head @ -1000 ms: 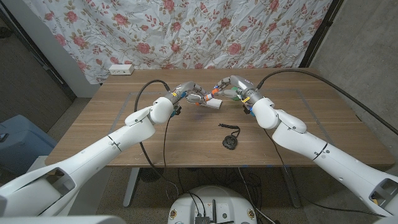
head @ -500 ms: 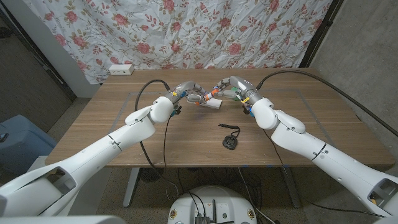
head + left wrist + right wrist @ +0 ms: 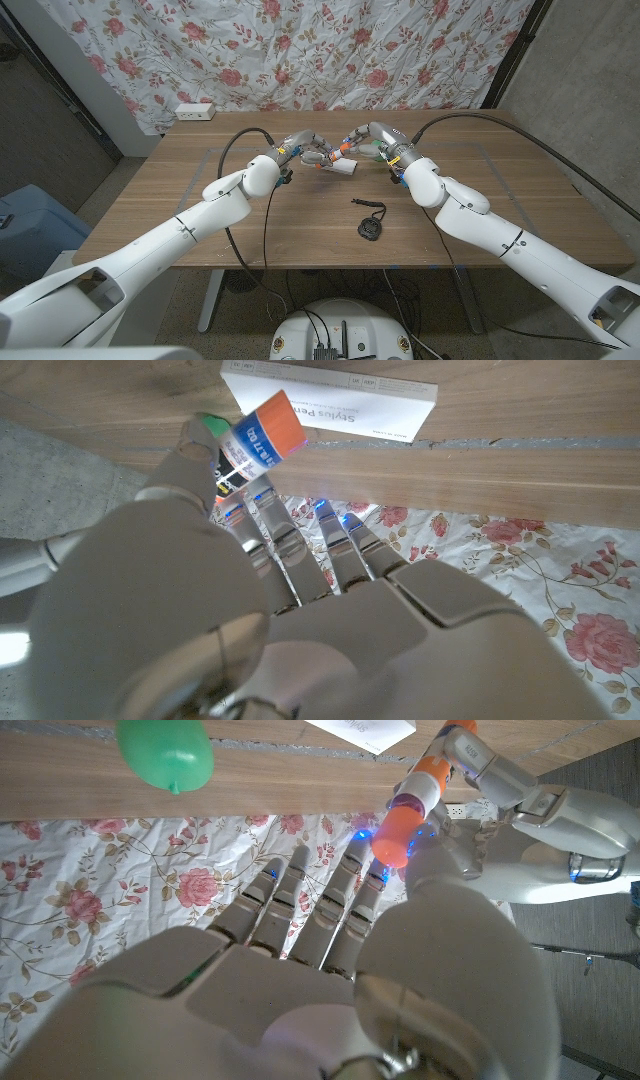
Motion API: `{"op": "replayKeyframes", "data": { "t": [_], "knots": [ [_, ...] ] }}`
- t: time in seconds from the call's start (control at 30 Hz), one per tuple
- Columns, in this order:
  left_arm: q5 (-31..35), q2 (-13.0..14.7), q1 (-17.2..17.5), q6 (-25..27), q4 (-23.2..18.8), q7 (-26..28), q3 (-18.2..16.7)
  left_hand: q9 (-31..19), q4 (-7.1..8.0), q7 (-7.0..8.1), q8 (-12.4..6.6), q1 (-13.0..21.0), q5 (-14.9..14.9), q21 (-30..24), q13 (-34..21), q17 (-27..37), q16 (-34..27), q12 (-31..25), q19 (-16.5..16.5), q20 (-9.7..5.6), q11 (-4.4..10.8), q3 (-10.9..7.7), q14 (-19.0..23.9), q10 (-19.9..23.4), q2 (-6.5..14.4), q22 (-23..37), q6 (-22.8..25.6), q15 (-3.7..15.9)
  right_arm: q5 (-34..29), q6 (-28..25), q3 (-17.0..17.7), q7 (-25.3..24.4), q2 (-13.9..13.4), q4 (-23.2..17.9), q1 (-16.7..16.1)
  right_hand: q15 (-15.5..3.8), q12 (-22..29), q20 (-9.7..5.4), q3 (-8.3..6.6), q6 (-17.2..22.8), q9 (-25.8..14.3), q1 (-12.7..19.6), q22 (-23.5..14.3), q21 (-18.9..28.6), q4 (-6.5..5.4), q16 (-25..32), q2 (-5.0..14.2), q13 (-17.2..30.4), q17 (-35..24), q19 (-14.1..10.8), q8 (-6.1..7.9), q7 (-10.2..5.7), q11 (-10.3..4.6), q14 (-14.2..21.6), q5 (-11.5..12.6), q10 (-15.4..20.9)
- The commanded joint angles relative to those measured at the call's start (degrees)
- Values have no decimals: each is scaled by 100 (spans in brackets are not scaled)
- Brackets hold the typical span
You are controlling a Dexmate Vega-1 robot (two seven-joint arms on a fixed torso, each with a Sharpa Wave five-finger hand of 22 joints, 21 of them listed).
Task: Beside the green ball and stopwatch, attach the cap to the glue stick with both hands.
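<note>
glue stick (image 3: 258,442) is held above the tabletop (image 3: 200,220) toward its far edge, between the two hands, with its orange end showing in both wrist views. nearest the front edge lies the black stopwatch (image 3: 369,227) with its cord curled behind it, well apart from the hands. further back, the left hand (image 3: 303,150) reaches in from the left and pinches one end of the glue stick between its thumb and fingers; the left wrist view shows the blue and white label just above the fingertips. the right hand (image 3: 366,139) comes in from the right and grips the other end, where the right wrist view shows the orange cap (image 3: 398,828) at its fingertips, in line with the stick; whether the cap is fully seated cannot be told. just under the two hands a white box (image 3: 343,168) with printed text lies flat. the green ball (image 3: 165,752) sits beside the right hand, near the far edge.
</note>
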State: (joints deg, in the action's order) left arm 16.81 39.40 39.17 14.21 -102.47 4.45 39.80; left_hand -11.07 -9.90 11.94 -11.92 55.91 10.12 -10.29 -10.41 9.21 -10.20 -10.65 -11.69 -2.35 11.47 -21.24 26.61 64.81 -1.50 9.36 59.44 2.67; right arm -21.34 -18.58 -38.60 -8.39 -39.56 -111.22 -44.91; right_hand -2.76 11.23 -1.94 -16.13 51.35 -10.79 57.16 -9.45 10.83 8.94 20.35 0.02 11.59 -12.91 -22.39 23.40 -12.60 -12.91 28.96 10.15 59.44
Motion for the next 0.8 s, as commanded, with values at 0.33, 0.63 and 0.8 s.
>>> {"op": "replayKeyframes", "data": {
  "t": [0.33,0.63,0.8],
  "knots": [
    [5,-5,-12,-9,15,7,6,-24,18,-456,-28,-389,27,-27,-59,10,8,-26,20,-216,115,-66,-6,157,460,11,500,629,40,-50,-23,-10,6,20,3,-803,-7,-12,28,50,-12,-8,-18,-5,-17,34,70,20,-26,4,-32,5,17,-21,36,-16],
    [0,-16,-30,-32,44,2,10,-24,16,-455,-26,-388,27,-25,-59,10,8,-24,24,-217,115,-68,-8,152,461,11,495,632,40,-38,-37,-22,15,51,19,-802,-7,-10,39,46,-12,-6,-18,-4,-16,37,73,20,-27,6,-48,5,18,-24,37,-22],
    [-7,-24,-28,-25,54,11,5,-24,17,-459,-26,-390,27,-25,-59,10,8,-23,24,-216,116,-69,-7,150,461,11,495,627,53,-50,-43,-26,33,68,25,-799,-7,-9,45,46,-13,-9,-18,-3,-17,38,75,21,-27,6,-54,5,18,-24,38,-23]
  ]
}}
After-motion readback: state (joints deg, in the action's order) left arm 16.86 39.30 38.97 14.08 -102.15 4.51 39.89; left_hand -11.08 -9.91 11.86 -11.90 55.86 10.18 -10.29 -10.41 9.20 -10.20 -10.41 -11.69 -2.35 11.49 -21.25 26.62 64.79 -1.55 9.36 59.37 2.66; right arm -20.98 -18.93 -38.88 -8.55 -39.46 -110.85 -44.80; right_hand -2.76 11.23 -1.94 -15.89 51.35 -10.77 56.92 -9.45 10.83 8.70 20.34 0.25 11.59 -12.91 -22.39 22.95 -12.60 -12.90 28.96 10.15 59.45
